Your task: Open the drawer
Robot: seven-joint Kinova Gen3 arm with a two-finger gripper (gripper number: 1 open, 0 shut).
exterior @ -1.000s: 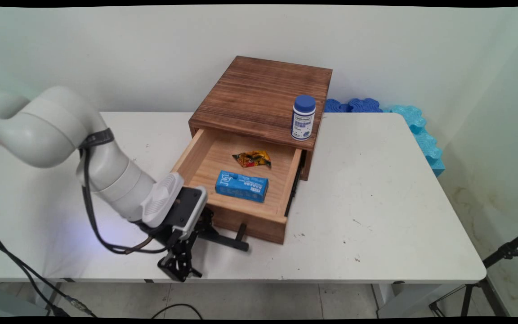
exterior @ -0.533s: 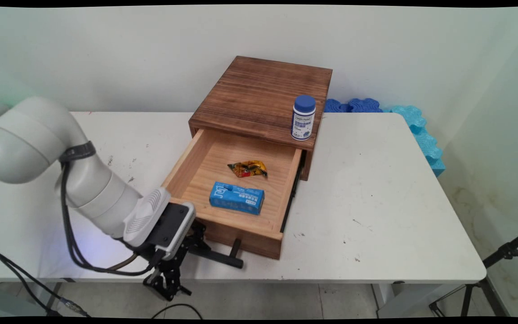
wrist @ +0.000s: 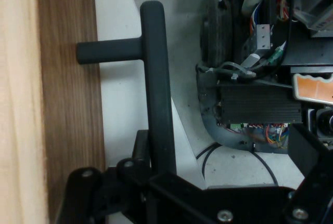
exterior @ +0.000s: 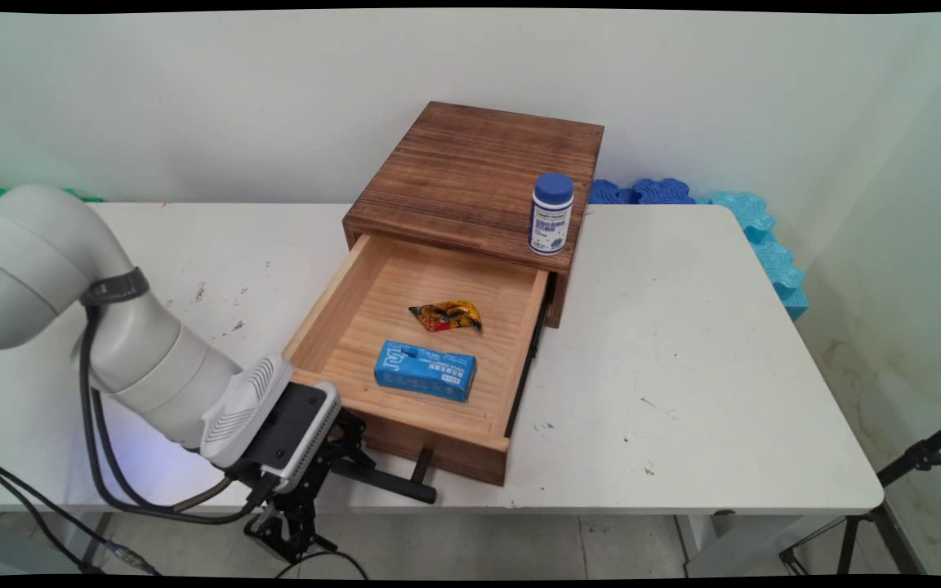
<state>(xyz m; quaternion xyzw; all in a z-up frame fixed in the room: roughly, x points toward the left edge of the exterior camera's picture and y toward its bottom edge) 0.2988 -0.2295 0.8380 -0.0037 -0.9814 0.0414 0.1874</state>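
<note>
A white counter [exterior: 683, 367] was recorded carrying a dark wooden cabinet [exterior: 479, 171] set toward the wall, with its single drawer [exterior: 332, 318] of pale wood drawn well out toward the near edge. A black bar handle [exterior: 381, 480] was mounted on the drawer's front panel by short posts. The black end effector [exterior: 325, 467] was found at the left end of this handle, beside the drawer's front left corner and at the counter's near edge; in the hand view the handle [wrist: 158, 109] was seen running down into the black linkage, so the end effector was judged to be pinched on the handle, though the fingertips themselves were hidden. Within the drawer, a blue box [exterior: 425, 370] with white lettering was noted lying flat near the front, and a crumpled yellow and red wrapper [exterior: 446, 315] lay just behind it, apart from it. A white bottle [exterior: 551, 214] with a blue cap stood upright on the cabinet's top at its front right corner. Blue foam pieces [exterior: 756, 224] were noted behind and beyond the counter's far right corner. A black tripod leg [exterior: 912, 465] was seen at the lower right, off the counter.
</note>
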